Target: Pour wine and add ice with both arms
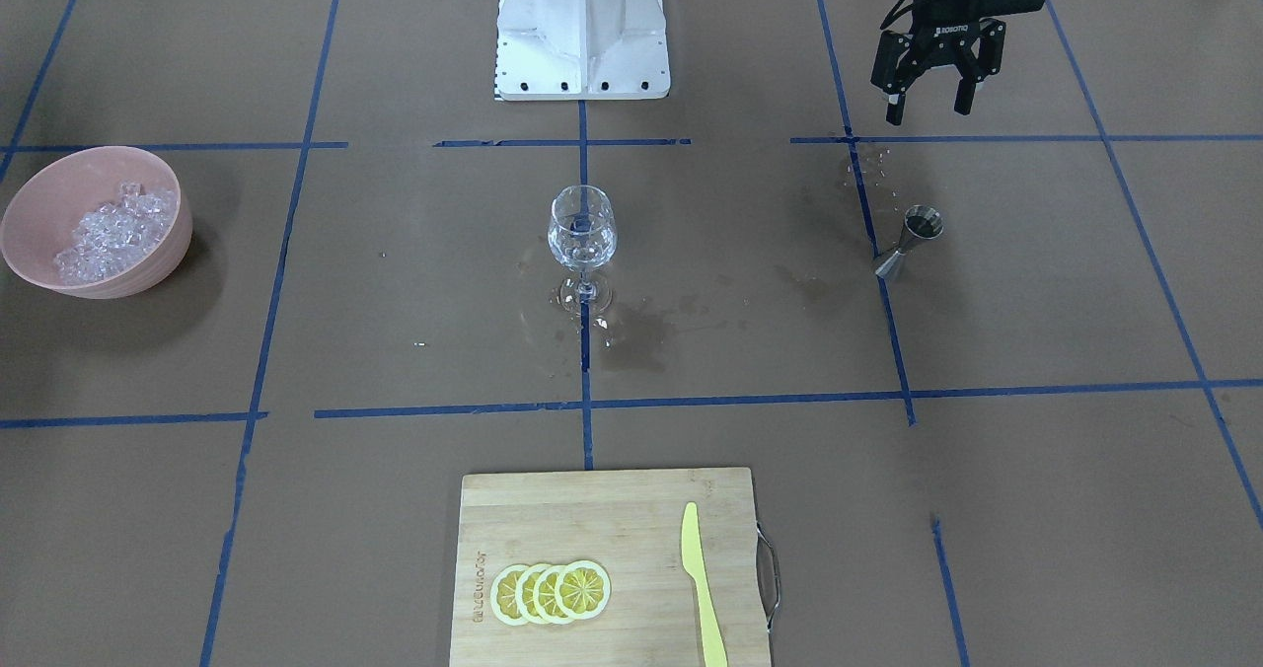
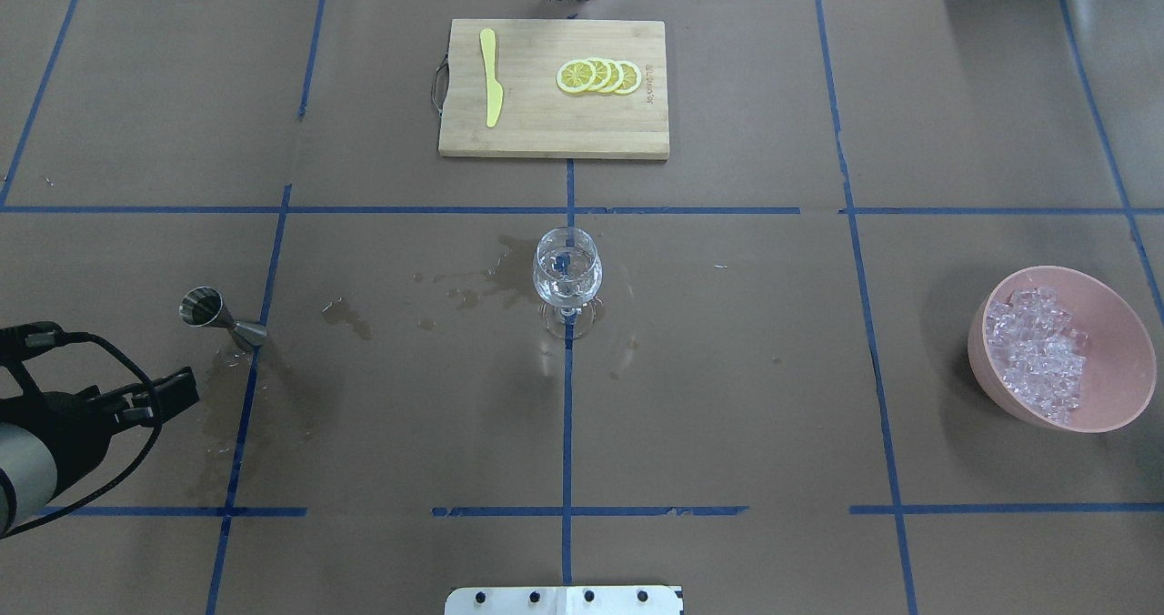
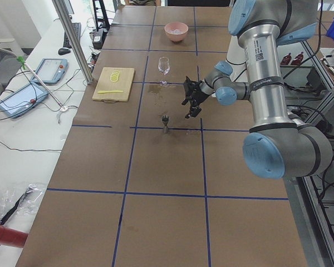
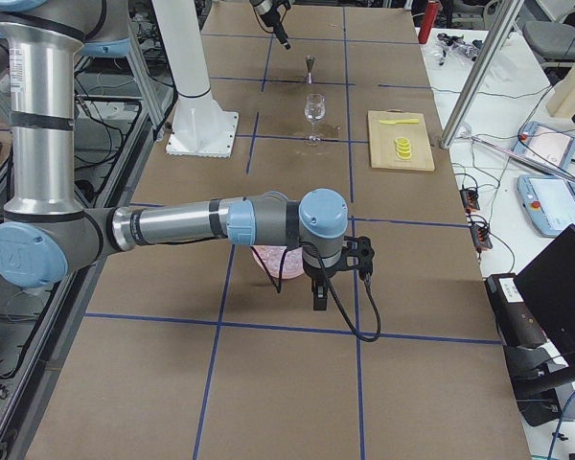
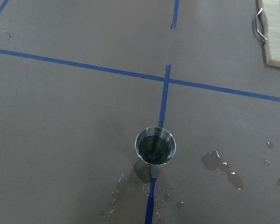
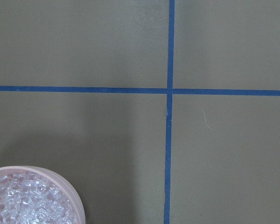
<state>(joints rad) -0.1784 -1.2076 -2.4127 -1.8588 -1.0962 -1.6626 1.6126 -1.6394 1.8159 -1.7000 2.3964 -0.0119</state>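
- The left arm (image 3: 267, 83) fills the right side of the left-end view. Its pincer (image 1: 929, 107) hangs above the bench with its fingers spread and nothing between them, on the robot's side of the jigger.
- The right arm (image 4: 172, 225) reaches out high beside the bowl. Its pincer (image 4: 318, 299) shows only in the right-end view, and it is open.
- The bench (image 1: 987, 509) is brown paper crossed by blue tape, with wet patches (image 1: 641, 336) by the glass and around the jigger.
- The cutting board (image 1: 592, 519) carries lemon slices (image 1: 551, 591) and a yellow knife (image 1: 701, 588), well apart from both arms.
- The pink bowl (image 1: 39, 184) sits upright at the robot's right end. The ice (image 1: 109, 238) is heaped inside it. The right wrist view catches only the bowl's edge in its lower left corner, so that pincer probably needs to move over the heap before it descends.
- The wine glass (image 1: 582, 233) stands upright at the centre.
- The jigger (image 1: 910, 243) stands upright on a tape line. The step in hand looks like taking it:
  - bring the fingers down on either side of its narrow waist;
  - close gently, since the wet paper may let it slide;
  - carry it level;
  - tip it slowly over the glass rim.
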